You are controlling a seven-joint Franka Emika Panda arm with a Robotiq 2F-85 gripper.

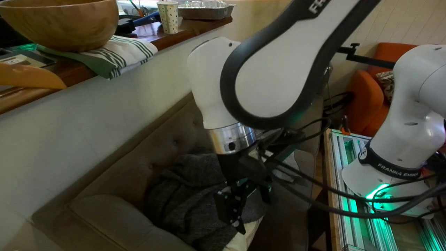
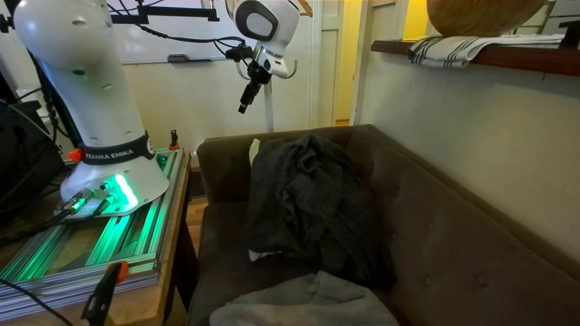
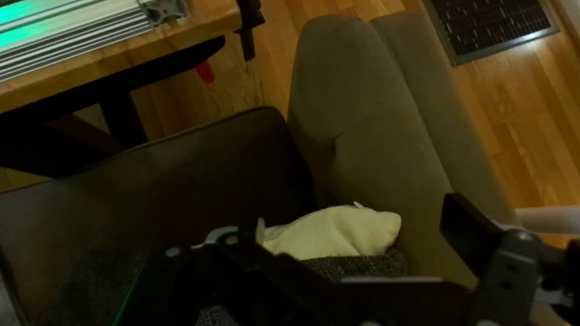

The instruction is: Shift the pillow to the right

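A cream pillow (image 3: 335, 231) lies on the brown sofa beside its armrest, mostly covered by a dark grey blanket. Its cream edge also shows in both exterior views (image 1: 245, 238) (image 2: 254, 151). The dark grey blanket (image 2: 312, 203) is bunched over it and also shows in an exterior view (image 1: 188, 198). My gripper (image 3: 362, 231) is open and empty, with its fingers spread apart. In an exterior view the gripper (image 2: 244, 107) hangs in the air, well above the sofa's end and the pillow. The gripper also shows in an exterior view (image 1: 252, 212), in front of the blanket.
The brown sofa (image 2: 453, 244) stands along the wall, with an armrest (image 3: 385, 149) beside the pillow. A light grey cloth (image 2: 308, 303) lies on the seat. The robot's table (image 2: 170, 253) borders the sofa's front. A ledge (image 1: 195, 31) holds a wooden bowl (image 1: 62, 24) and a towel (image 1: 122, 52).
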